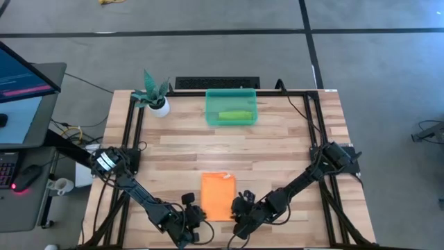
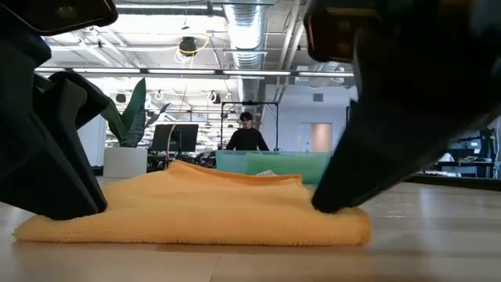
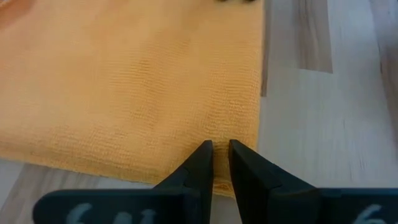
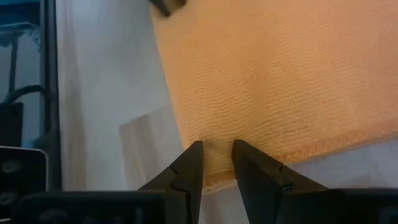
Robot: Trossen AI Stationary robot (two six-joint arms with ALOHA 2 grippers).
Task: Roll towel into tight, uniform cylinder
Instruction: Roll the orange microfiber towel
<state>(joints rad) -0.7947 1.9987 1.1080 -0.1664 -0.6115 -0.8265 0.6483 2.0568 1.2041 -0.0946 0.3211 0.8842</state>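
Note:
An orange towel (image 1: 218, 195) lies folded flat near the table's near edge; in the low view the towel (image 2: 196, 207) shows a thick hem and a slight hump. My left gripper (image 1: 199, 220) is down at its near left corner, fingers almost together with cloth between them (image 3: 215, 163). My right gripper (image 1: 240, 210) is at the near right corner, fingers a little wider apart with cloth in the gap (image 4: 216, 160). In the low view both grippers stand on the towel's two ends, the left (image 2: 59, 184) and the right (image 2: 340, 196). My left gripper pinches the towel's near left corner (image 3: 214, 138) between its two fingertips, slanting down from the near left. One layer or several, I cannot tell. The towel lies flat on the table, slack. My right gripper has the towel's near right corner (image 4: 216, 144) between its two fingertips, slanting down from the near right, just inside the hem. How many layers it has cannot be told. The towel rests flat on the table.
A green bin (image 1: 232, 107) holding a green object stands at the far middle, with a potted plant (image 1: 155, 97) at the far left. Bare wood lies between the towel and the bin. A person (image 2: 247, 135) stands in the room beyond the table.

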